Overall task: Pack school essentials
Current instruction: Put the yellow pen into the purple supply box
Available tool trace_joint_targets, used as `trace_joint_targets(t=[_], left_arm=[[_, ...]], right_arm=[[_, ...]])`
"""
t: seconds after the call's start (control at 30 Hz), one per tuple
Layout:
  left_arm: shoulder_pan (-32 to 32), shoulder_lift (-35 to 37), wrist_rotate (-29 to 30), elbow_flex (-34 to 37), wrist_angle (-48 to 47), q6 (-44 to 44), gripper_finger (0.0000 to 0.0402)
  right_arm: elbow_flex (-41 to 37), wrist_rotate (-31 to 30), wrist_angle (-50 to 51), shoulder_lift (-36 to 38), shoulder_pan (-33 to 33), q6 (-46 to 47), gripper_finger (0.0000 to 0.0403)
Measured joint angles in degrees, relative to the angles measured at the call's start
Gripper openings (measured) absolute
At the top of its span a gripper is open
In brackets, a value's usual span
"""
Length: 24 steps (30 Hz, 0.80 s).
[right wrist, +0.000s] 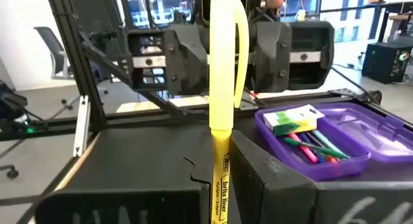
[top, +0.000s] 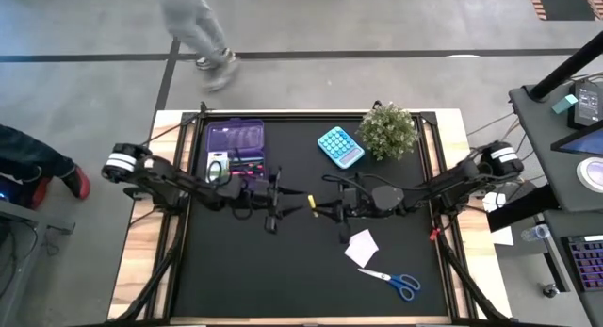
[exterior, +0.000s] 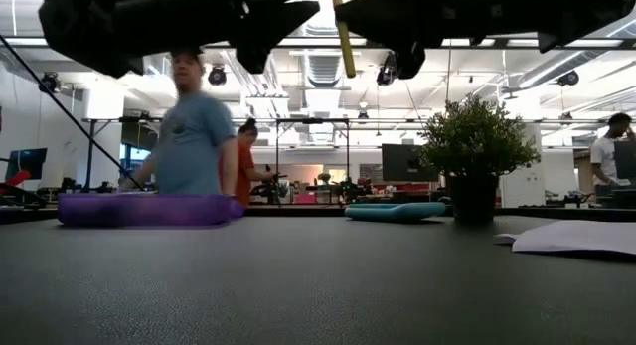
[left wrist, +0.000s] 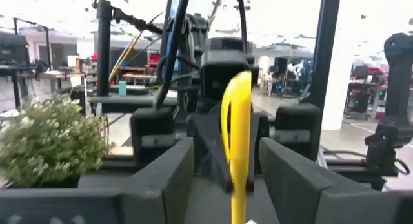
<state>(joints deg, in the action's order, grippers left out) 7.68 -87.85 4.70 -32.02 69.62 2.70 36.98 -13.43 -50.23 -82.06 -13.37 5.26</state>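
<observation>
1. Handing over mid-air above the table's centre: right gripper (top: 325, 206) pinching a yellow highlighter (top: 314, 204) upright.
2. Facing it from nine o'clock, left gripper (top: 283, 197) with fingers spread around the highlighter.
3. Judging next: closing left, releasing right, then carrying toward the purple case (top: 235, 144) at eleven o'clock.

Pens (right wrist: 316, 146) lie in case (right wrist: 361, 137), apparently beside pack (right wrist: 293, 119).

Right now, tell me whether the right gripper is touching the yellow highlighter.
Touching. In the right wrist view, the right gripper has its jaws pressed against both sides of the yellow highlighter.
</observation>
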Motion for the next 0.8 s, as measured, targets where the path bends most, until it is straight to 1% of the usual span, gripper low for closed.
trace_joint_targets(t=[0.07,0.2,0.37,0.43,0.53,0.7,0.73,0.8], left_arm=[[0.0,-1.7,-0.4,-1.0,1.7,0.0,0.0168],[0.0,-5.0,-4.3,-3.3,3.7,0.0,0.0171],[0.0,-7.9,-4.6,-7.1,3.9,0.1,0.0171],[0.0,-8.4,-4.7,-7.7,3.7,0.0,0.0165],[0.0,-8.5,-4.7,-8.0,3.5,-0.3,0.0133],[-0.1,-8.4,-4.6,-8.0,3.4,0.0,0.0039],[-0.1,-8.4,-4.5,-7.9,3.4,0.1,0.0027],[-0.1,-8.4,-4.3,-7.9,3.4,0.2,0.0026]], right_arm=[[0.3,0.0,0.0,-0.5,0.0,0.0,0.0022],[0.6,0.0,0.2,-0.6,0.0,0.1,0.0022],[0.6,-0.1,0.2,-0.2,0.0,0.2,0.0022],[0.6,-0.1,0.2,-0.2,0.0,0.2,0.0022],[0.6,0.0,0.2,-0.2,0.0,0.1,0.0022],[0.6,0.1,0.2,-0.2,0.0,0.0,0.0024],[0.6,-0.1,0.2,-0.2,0.1,0.3,0.0027],[0.8,-0.3,0.4,-0.2,0.1,1.0,0.0038]])
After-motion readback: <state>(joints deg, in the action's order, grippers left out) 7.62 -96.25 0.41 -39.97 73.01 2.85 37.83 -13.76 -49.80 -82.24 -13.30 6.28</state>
